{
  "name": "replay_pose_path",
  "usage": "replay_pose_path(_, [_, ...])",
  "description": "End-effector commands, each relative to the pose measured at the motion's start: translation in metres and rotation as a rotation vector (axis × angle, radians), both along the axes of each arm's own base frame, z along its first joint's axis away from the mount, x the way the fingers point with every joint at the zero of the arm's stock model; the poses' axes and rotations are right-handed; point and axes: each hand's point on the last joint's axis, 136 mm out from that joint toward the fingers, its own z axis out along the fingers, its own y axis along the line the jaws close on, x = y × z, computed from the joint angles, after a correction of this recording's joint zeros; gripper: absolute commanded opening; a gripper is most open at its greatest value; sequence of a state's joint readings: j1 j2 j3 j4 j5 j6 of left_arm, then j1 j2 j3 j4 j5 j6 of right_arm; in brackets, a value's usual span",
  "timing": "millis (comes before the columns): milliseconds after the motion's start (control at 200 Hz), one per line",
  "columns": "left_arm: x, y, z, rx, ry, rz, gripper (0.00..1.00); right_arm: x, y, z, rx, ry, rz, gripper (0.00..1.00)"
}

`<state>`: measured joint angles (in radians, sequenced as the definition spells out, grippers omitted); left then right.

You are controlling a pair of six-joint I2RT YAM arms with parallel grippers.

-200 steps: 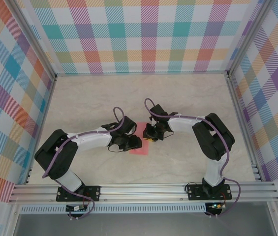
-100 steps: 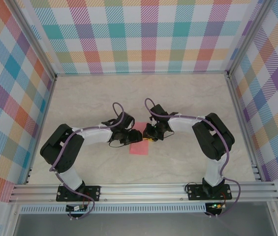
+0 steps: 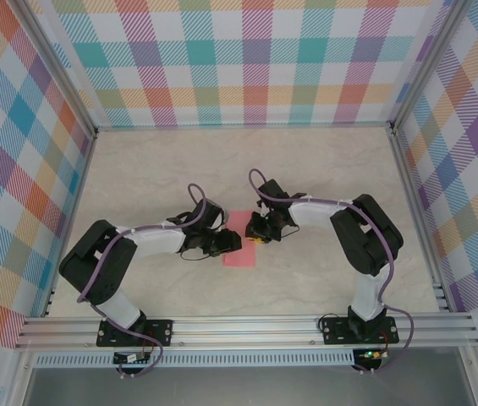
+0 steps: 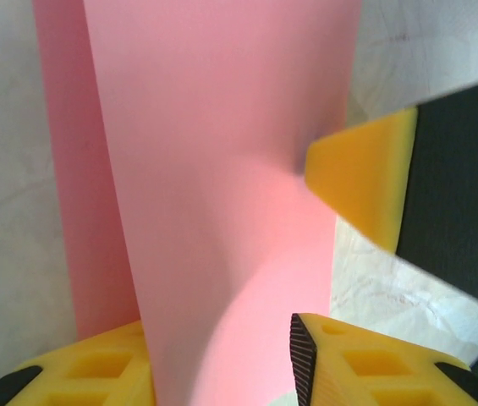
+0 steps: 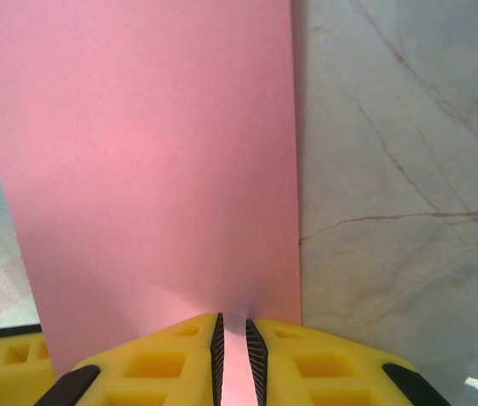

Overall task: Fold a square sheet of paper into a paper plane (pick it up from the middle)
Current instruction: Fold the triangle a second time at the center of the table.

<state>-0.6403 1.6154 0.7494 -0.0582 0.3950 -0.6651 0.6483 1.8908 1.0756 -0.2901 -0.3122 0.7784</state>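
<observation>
- Left claw (image 3: 228,244): the fingers stand apart and clamp nothing. The square sheet of paper (image 4: 222,152) rises bowed through the gap between them.
- Sheet: plain salmon-pink and smooth, with a second layer showing along one long edge. It spans from the left claw to the right claw.
- Right claw (image 5: 232,330): closed to a slit, resting on the sheet.
- Progress, as we judge it: early. We see no pointed nose or wings, so most folds remain.

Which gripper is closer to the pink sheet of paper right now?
Right: the right gripper is slightly open, resting on the sheet of paper. The left gripper is open, the paper passing between its fingers.
</observation>
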Motion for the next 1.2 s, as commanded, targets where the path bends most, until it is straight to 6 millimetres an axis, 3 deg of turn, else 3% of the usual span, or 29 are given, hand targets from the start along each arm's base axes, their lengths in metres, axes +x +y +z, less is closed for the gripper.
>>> replay_pose_path(0, [-0.010, 0.000, 0.012, -0.049, 0.013, -0.021, 0.38, -0.027, -0.028, -0.055, -0.167, 0.119, -0.012, 0.20])
replay_pose_path(280, [-0.008, -0.014, 0.036, -0.146, -0.005, -0.046, 0.29, -0.027, -0.028, -0.054, -0.167, 0.124, -0.011, 0.19])
replay_pose_path(640, [-0.005, -0.026, 0.057, -0.232, -0.023, -0.054, 0.29, -0.028, -0.028, -0.053, -0.170, 0.125, -0.004, 0.19])
replay_pose_path(955, [-0.011, -0.023, 0.061, -0.242, -0.027, -0.061, 0.38, -0.028, -0.028, -0.053, -0.166, 0.127, -0.004, 0.19])
replay_pose_path(1195, [0.003, -0.025, 0.036, -0.205, -0.018, -0.022, 0.37, -0.026, -0.020, -0.039, -0.117, 0.105, 0.010, 0.19])
